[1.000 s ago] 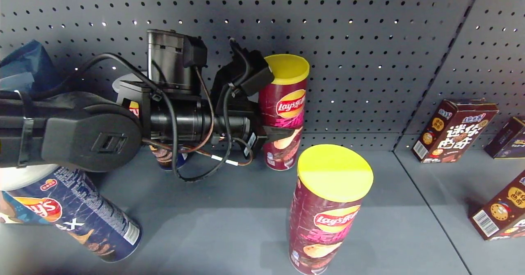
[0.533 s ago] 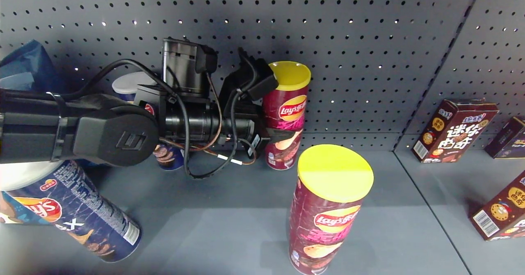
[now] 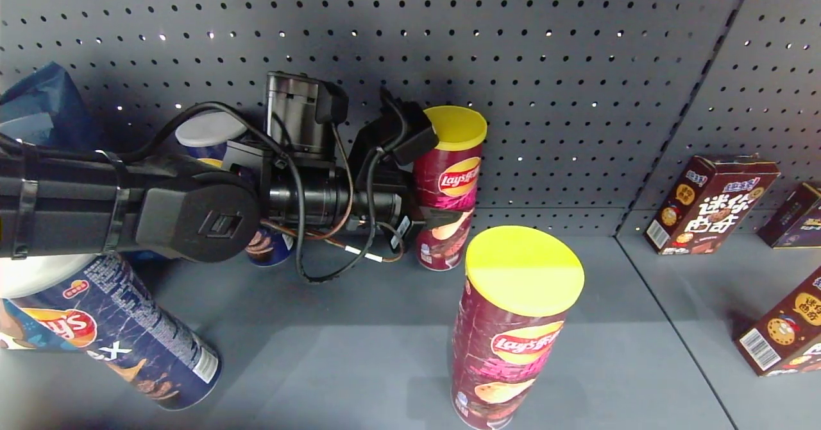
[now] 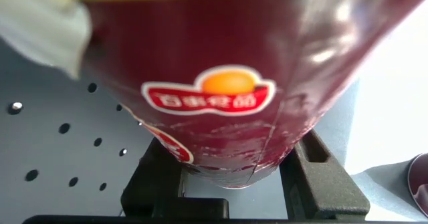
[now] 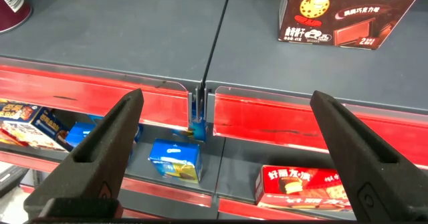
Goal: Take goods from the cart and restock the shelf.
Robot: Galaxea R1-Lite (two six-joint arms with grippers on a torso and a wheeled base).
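At the back of the shelf (image 3: 359,366), seen from the head, we found the left gripper (image 3: 439,206) clamped around a maroon can (image 3: 452,173) with a yellow lid, roughly at mid-height. That can stood close to upright just before the pegboard wall (image 3: 577,96); whether its base rested on the shelf floor we could not tell. A second maroon can (image 3: 510,346) stood nearer the front, apart from the held one. Behind the arm stood a blue can (image 3: 205,133) with a white lid, and another blue can (image 3: 122,334) was at the front left. Off to the right, on the neighbouring shelf section, were brown boxes (image 3: 709,205).

From the left wrist, we saw the two black fingers (image 4: 158,184) pressed on either side of the maroon can, with the perforated wall beside it.

From the right wrist, we saw the right gripper (image 5: 227,150) with its fingers (image 5: 100,154) spread wide and nothing between them, hanging before red rails (image 5: 267,117) on a shelf edge. One brown box (image 5: 334,10) stood on the tier above the rails; blue packs (image 5: 175,158) and a red box (image 5: 294,184) lay on the tier below.
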